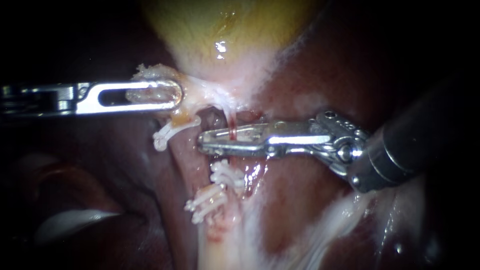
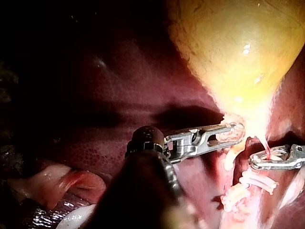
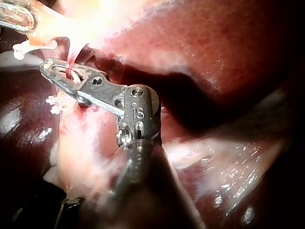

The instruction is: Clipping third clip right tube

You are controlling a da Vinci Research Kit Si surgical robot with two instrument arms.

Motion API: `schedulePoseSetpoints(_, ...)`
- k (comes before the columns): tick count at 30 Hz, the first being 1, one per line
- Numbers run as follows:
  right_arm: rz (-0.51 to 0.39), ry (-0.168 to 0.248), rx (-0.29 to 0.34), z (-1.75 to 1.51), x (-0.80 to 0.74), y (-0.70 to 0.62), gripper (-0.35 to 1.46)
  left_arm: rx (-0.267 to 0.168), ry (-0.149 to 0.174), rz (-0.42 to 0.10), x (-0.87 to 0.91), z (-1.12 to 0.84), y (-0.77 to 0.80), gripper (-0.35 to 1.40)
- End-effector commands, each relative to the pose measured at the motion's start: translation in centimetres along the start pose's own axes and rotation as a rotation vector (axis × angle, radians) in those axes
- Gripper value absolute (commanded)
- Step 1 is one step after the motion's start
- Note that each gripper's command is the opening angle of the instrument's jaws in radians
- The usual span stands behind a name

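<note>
One thin reddish strand, the right tube [image 1: 232, 127], is seen at the centre of the endoscope view, running from the gallbladder [image 1: 225, 30] at twelve o'clock down toward six. It is enclosed by the right instrument [image 1: 205, 141], whose jaws are drawn close together on it from two sides, their tips almost meeting at nine o'clock of the strand. A clip inside them cannot be made out.

The bite is judged to be set above the white clips [image 1: 225, 176], two of them seated on the tube at six o'clock, so that an unclipped stretch is kept between.

Tension is supplied by the left instrument [image 1: 175, 96], whose slotted jaws are clenched on pale tissue at the gallbladder's neck, at ten o'clock of the tube. The strand is thereby held straight and clear of the liver [image 1: 310, 75].

A further clip [image 1: 167, 134] is borne by the left tube [image 1: 184, 121] at eight o'clock, near the jaw tips. Little room is offered there. Open room for withdrawal is found only toward three o'clock, along the shaft.
</note>
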Motion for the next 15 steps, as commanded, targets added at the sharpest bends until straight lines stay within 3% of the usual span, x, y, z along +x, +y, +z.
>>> schedulePoseSetpoints(1, 0.000, 0.000, 0.000, 0.00, 0.00, -0.01, -0.35, 0.000, 0.000, 0.000, 0.00, 0.00, 0.00, -0.35)
schedulePoseSetpoints(15, 0.001, 0.000, 0.000, -0.01, 0.01, 0.00, -0.35, 0.000, 0.000, 0.001, 0.01, 0.00, 0.01, -0.35)
